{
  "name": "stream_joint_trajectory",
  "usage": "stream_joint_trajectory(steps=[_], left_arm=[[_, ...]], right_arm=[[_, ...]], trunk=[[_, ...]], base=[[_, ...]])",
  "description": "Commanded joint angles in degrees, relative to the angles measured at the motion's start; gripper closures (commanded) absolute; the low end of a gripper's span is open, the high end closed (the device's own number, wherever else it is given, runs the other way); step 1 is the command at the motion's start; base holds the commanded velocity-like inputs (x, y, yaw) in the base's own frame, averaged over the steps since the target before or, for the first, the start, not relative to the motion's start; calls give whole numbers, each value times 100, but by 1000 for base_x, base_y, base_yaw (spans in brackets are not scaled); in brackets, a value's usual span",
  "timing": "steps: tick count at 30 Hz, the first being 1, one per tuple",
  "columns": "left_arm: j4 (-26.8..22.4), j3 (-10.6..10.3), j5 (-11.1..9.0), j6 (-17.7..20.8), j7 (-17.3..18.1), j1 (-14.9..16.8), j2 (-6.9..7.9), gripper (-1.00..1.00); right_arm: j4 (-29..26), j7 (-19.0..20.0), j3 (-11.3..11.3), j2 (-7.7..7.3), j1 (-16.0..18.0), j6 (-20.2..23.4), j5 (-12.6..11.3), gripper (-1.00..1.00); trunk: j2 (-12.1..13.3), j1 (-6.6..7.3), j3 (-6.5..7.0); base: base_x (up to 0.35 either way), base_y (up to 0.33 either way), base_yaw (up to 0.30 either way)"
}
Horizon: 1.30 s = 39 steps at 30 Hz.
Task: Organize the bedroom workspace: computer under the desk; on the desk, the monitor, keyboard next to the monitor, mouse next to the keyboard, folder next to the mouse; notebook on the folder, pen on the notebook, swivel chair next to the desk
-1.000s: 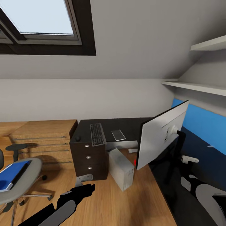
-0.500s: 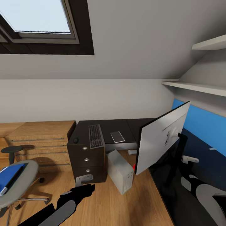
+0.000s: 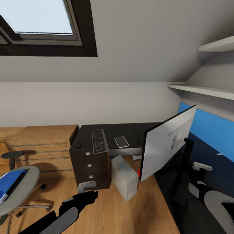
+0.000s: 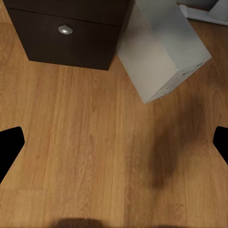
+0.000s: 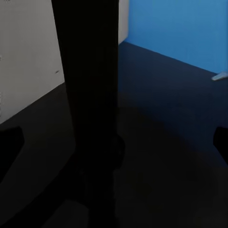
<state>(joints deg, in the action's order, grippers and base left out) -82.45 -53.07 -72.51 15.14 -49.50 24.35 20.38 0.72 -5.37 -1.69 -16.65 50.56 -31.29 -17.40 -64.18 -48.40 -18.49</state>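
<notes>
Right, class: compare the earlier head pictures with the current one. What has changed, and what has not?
The camera swung slightly, shifting the whole view. The right claw edged a little rightward over the long black desk. Nothing was grasped or released. The left claw, bright blue folder on the grey swivel chair, flat black keyboard, light-grey tower computer and silver-backed monitor stayed put.

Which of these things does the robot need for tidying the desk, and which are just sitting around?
Needed for the job:
desk
keyboard
monitor
computer
folder
swivel chair

Just sitting around:
wooden chest
wall shelves
skylight window
small flat grey thing on the desk; I cannot tell what it is
</notes>
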Motion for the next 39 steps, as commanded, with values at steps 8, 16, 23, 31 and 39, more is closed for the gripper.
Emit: stream_joint_trajectory(steps=[8, 16, 23, 31, 39], left_arm=[[-2, -11, -21, 16, -33, 9, 9, -100], [34, -11, -24, 3, -28, 9, 10, -100], [109, -4, -18, 13, -25, 9, 10, -100], [122, -5, -17, 11, -24, 9, 10, -100], [154, -3, -17, 3, -24, 9, 10, -100]], right_arm=[[2, -26, -16, -5, 6, -44, -15, -100], [4, -26, -16, -5, 6, -44, -17, -100], [7, -33, -16, -12, 6, -21, -17, -100], [7, -35, -12, -32, 6, 3, -22, -100], [7, -35, -16, -54, 6, 11, -20, -100]], trunk=[[-5, -1, -7], [-5, -1, -7], [-5, -1, -7], [-5, -1, -7], [-5, -1, -7]], base=[[0, 0, 0], [107, 0, 0], [70, 0, 0], [9, 0, 0], [141, 0, 0]])
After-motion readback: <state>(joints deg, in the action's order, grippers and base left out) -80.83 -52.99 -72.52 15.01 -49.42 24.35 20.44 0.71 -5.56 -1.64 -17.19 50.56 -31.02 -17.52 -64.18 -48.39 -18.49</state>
